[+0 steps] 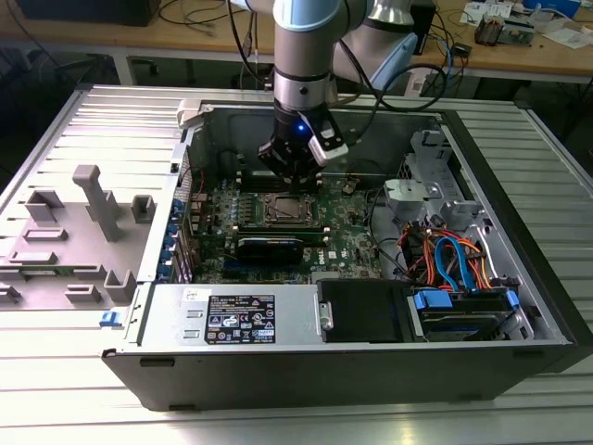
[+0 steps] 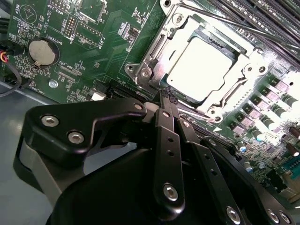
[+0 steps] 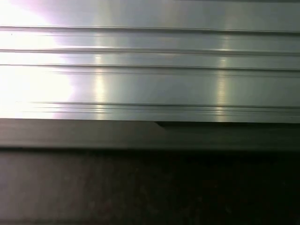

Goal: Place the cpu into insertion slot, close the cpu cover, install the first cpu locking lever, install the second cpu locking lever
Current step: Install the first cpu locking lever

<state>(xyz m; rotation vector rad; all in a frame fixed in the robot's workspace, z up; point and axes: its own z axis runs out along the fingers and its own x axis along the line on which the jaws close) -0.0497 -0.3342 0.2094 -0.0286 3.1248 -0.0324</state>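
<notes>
Claw at the socket, cpu seated

Claw, fingers pinched together on nothing, touches the cover edge at 7 o'clock of the cpu in its slot; the chip looks light, stiff, fragile: hold by edges

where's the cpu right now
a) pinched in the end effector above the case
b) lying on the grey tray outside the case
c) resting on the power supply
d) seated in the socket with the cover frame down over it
d: in the second wrist view the cpu sits in the insertion slot, with the cpu cover lying flat around its edges and the end effector at the socket's corner.
</notes>
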